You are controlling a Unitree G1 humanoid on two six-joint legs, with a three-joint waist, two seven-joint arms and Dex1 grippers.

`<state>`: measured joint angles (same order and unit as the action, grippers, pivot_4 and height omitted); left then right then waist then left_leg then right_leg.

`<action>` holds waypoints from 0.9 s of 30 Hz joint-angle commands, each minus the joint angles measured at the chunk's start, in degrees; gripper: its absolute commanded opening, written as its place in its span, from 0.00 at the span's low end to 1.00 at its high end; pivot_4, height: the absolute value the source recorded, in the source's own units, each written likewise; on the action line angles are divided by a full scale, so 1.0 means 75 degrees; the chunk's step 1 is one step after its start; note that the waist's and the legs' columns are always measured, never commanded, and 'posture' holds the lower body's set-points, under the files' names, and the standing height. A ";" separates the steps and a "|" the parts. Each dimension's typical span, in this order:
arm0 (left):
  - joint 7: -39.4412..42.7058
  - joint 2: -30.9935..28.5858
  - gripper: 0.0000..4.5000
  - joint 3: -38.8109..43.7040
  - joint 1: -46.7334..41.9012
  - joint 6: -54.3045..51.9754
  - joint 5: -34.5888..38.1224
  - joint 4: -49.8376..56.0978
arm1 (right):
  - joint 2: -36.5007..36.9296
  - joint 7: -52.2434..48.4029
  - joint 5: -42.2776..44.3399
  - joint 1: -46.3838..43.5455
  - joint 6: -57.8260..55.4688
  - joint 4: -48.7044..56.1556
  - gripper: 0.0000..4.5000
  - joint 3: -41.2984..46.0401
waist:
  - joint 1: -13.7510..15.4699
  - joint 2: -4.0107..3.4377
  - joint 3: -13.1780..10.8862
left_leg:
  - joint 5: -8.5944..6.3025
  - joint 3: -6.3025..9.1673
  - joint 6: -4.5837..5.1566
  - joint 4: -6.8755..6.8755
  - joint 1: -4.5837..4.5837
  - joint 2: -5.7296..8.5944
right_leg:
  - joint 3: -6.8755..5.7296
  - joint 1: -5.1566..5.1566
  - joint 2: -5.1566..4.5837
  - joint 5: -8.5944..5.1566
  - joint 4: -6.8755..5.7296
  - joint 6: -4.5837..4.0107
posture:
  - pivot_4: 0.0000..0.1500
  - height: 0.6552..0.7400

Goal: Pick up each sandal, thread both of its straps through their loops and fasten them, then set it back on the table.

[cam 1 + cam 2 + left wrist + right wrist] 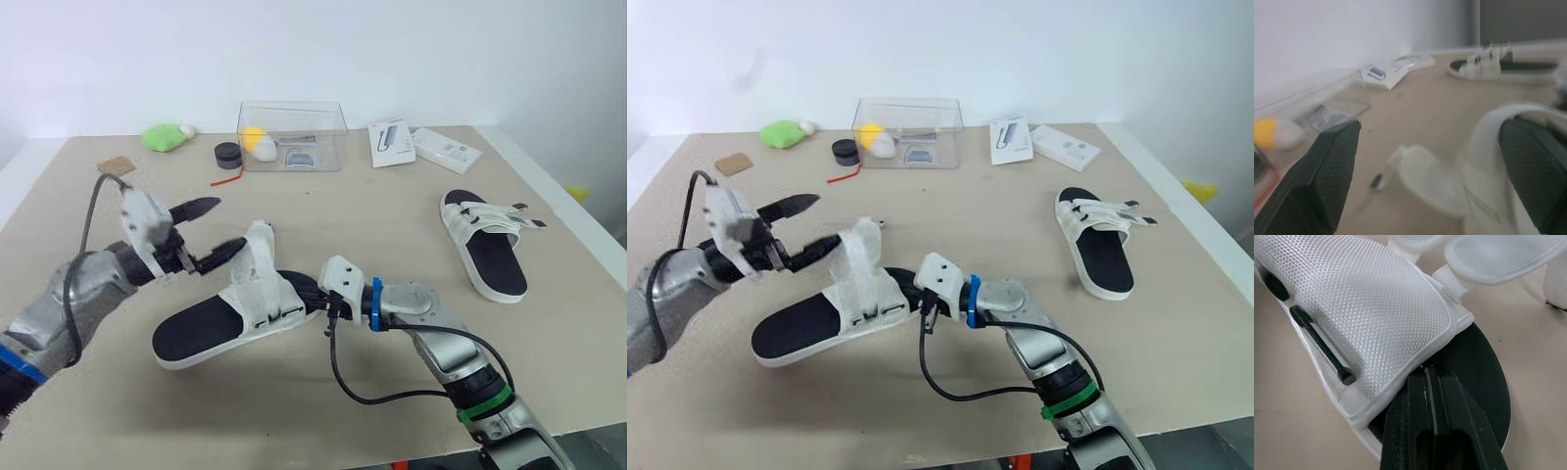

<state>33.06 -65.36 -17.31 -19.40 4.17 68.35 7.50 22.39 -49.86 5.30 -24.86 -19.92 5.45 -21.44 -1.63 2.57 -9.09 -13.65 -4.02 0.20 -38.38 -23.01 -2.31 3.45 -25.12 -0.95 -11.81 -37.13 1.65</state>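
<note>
Near sandal (211, 328) lies on the counter (392, 215) in front of the robot, black footbed up. Its white flap is folded over mid-sole and one white strap (260, 250) stands upright from it.

L pincer (211, 230) hangs just beside that strap w/ fingers wide apart, nothing between them. The lower finger's tip is right at the strap; can't tell if it touches.

R pincer (1431, 374) is at the sandal's other end, fingers together. Its tips rest on the black footbed, tucked against the flap edge. A black loop bar (1320, 345) sits on the flap near it.

Far sandal (485, 240) lies well apart on the counter's right side, sole down. Its two straps lie across it, ends sticking out to the right.

Along the back edge:
- a clear box (291, 135) w/ a yellow-and-white item inside
- a black round thing (227, 154) just beside the box
- a green lump (164, 137)
- a brown card (115, 164)
- two white packets (392, 142)
</note>
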 commanded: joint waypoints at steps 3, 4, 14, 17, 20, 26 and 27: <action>0.1396 -0.0328 0.99 0.1815 0.0980 -0.2445 0.1282 0.0846 | 0.0041 -0.0200 -0.0059 0.0195 -0.0224 -0.0137 0.00 -0.0306 | -0.0015 0.0000 0.0000 | -0.0003 0.0013 -0.0005 0.0001 0.0002 -0.0001 | -0.0005 0.0002 0.0017 -0.0010 -0.0002 -0.0015 | 1.00 1.00; 0.1576 -0.0295 0.99 0.1952 0.1205 -0.2603 0.1001 0.0987 | 0.0044 -0.0203 -0.0056 0.0194 -0.0233 -0.0131 0.00 -0.0309 | -0.0014 -0.0005 0.0001 | -0.0004 0.0012 -0.0007 0.0007 0.0003 -0.0005 | -0.0003 -0.0001 0.0024 -0.0021 -0.0001 -0.0034 | 1.00 1.00; 0.3487 -0.0201 0.99 0.3519 0.3209 -0.5100 0.1160 0.2109 | 0.0066 -0.0220 -0.0046 0.0178 -0.0303 -0.0089 0.00 -0.0302 | -0.0008 -0.0009 -0.0001 | -0.0014 0.0026 -0.0026 0.0010 0.0012 -0.0037 | -0.0003 -0.0001 0.0066 -0.0050 -0.0007 -0.0086 | 1.00 1.00; 0.4038 -0.0219 0.99 0.3628 0.3721 -0.5415 0.0747 0.2606 | 0.0074 -0.0241 -0.0048 0.0165 -0.0297 -0.0109 0.00 -0.0304 | -0.0008 -0.0009 -0.0001 | -0.0019 0.0030 -0.0034 0.0010 0.0013 -0.0043 | -0.0003 -0.0002 0.0073 -0.0055 -0.0007 -0.0094 | 1.00 1.00; 0.4127 -0.0148 0.99 0.3294 0.3973 -0.5547 -0.0073 0.2820 | 0.0056 -0.0243 -0.0060 0.0160 -0.0297 -0.0113 0.00 -0.0319 | -0.0007 -0.0011 -0.0002 | -0.0021 0.0028 -0.0039 0.0012 0.0016 -0.0044 | -0.0002 -0.0002 0.0073 -0.0057 -0.0007 -0.0097 | 1.00 1.00; 0.3515 0.0746 0.99 0.2175 0.3603 -0.4915 -0.2540 0.2179 | 0.0034 -0.0216 -0.0033 0.0108 -0.0343 -0.0071 0.00 -0.0277 | 0.0014 -0.0019 0.0001 | -0.0022 0.0025 -0.0039 0.0021 0.0024 -0.0043 | 0.0006 -0.0001 0.0076 -0.0058 -0.0006 -0.0100 | 1.00 1.00; 0.3495 0.0903 0.99 0.2128 0.3506 -0.4878 -0.2738 0.2065 | 0.0043 -0.0222 -0.0019 0.0112 -0.0365 -0.0036 0.00 -0.0265 | 0.0018 -0.0019 0.0001 | -0.0021 0.0026 -0.0039 0.0021 0.0024 -0.0043 | 0.0007 0.0000 0.0076 -0.0058 -0.0007 -0.0100 | 1.00 1.00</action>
<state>60.39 -59.72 -0.91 8.51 -34.17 51.69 24.52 22.21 -50.47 5.37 -25.09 -20.99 5.98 -21.93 -1.49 2.43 -9.08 -13.81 -3.83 -0.10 -38.22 -22.83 -2.63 3.50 -25.12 -0.36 -12.24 -37.18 0.90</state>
